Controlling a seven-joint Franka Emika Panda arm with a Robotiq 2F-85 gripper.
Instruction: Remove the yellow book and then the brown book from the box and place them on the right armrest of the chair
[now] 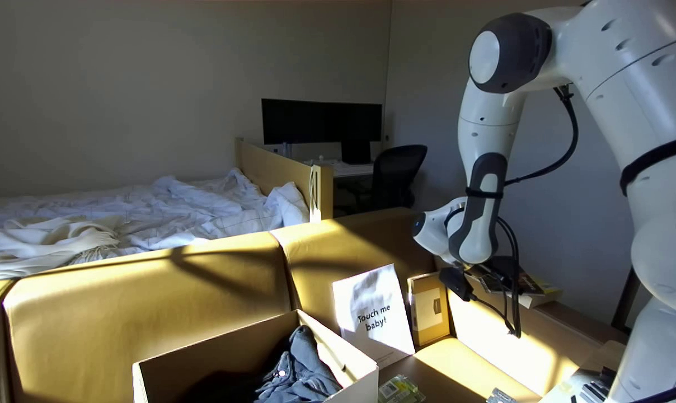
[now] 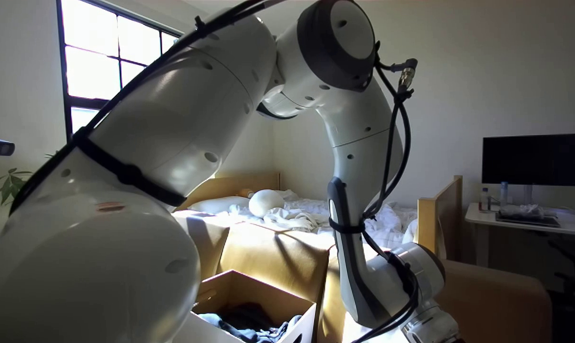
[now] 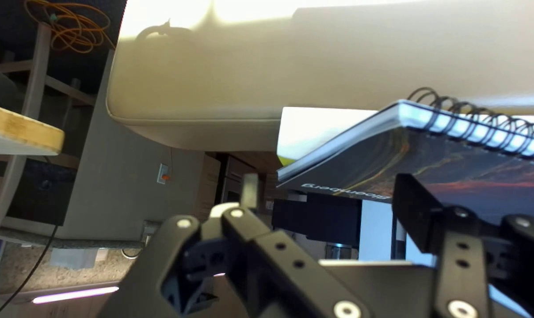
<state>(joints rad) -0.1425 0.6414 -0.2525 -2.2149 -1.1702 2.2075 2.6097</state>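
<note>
The pincer is spread wide, and I see nothing pinched in it. It is right by two books on the right armrest of the big tan chair. The brown book looks almost black and lies on top, a bit crooked. The one under it shows white pages and a bit of yellow, so I think it is the yellow book. In the wrist view, a finger is in front of the brown book; I can't tell if they touch. In an exterior view, the box is to the left, well apart from the books, with dark clothes in it.

I think both books are out and put down, so this looks like the very end: letting go. Next, the pincer should back away gently, fingers apart, and not bump the pile, or the brown book could slide off.
</note>
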